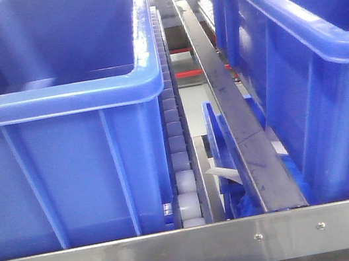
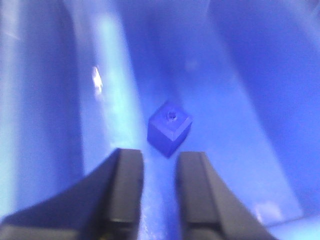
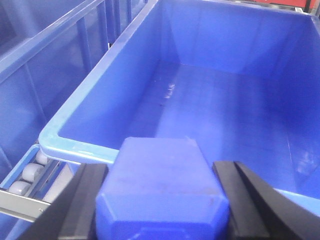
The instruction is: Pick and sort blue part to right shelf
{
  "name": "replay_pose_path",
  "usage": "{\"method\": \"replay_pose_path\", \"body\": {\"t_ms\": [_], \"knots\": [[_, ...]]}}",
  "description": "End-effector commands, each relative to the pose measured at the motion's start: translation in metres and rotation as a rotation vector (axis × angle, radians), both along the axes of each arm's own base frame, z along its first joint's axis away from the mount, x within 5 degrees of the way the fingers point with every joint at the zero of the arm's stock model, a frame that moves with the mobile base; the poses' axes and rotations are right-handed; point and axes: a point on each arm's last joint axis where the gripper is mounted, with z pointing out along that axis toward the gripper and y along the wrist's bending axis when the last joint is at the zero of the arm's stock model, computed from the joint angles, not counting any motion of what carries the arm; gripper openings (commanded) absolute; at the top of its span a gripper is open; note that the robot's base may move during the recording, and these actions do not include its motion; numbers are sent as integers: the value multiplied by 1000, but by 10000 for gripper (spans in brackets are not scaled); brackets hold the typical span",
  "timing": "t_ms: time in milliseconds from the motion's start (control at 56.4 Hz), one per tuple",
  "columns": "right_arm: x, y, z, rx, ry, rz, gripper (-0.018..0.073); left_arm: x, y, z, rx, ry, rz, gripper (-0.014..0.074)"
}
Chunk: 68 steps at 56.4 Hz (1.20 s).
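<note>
The right shelf (image 1: pixel 182 253) carries two blue bins (image 1: pixel 65 155). The right hand (image 3: pixel 162 200) clamps one blue part (image 3: pixel 162 170). The left hand (image 2: pixel 159 165), slightly parted and empty, hovers over one small cube (image 2: pixel 170 127).

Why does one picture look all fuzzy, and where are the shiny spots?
Left wrist view: everything is smeared and soft, the small blue cube and the left fingers too, with a bright glare streak on the bin wall. Right wrist view: sharper; the blue part between the right fingers fills the bottom. Front view: clearer, with pale shine on the bin rim.
</note>
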Motion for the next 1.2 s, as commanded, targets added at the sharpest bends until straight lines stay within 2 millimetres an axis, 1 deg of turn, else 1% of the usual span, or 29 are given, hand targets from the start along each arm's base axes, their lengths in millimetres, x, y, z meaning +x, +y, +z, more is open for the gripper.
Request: {"method": "replay_pose_path", "body": {"t_ms": [0, 53, 124, 283, 408, 514, 762, 833, 921, 975, 992, 1081, 1152, 1187], "knots": [[-5, -2, 17, 23, -134, 3, 209, -19, 6, 13, -33, -165, 4, 157], [-5, -2, 17, 23, -134, 3, 209, -33, 9, 12, -42, -211, 5, 123], [-5, -2, 17, 23, -134, 3, 209, -52, 14, 8, -46, -272, 8, 125], [-5, -2, 17, 23, -134, 3, 209, -80, 24, -5, -36, -368, 25, 125], [-5, -2, 17, 23, -134, 3, 209, -98, 30, -14, -21, -446, 38, 125], [-5, -2, 17, 23, -134, 3, 209, -105, 33, -19, -4, -483, 49, 125], [-5, -1, 15, 33, -128, 9, 209, -106, 33, -22, -4, -483, 49, 125], [-5, 0, 19, 46, -131, 16, 207, -106, 33, -22, -4, -483, 49, 125], [-1, 1, 31, 65, -103, 9, 206, -106, 33, -22, -4, -483, 49, 125], [6, 2, 42, 47, -75, -3, 206, -106, 33, -22, -4, -483, 49, 125], [8, 2, 50, 35, -74, -10, 206, -106, 33, -22, -4, -483, 49, 125], [28, 4, 76, -17, -13, -38, 206, -106, 33, -22, -4, -483, 49, 125], [44, 6, 98, -17, 50, -69, 206, -106, 33, -22, -4, -483, 49, 124], [56, 9, 106, -11, 102, -87, 206, -106, 33, -22, -4, -483, 49, 124]]}}
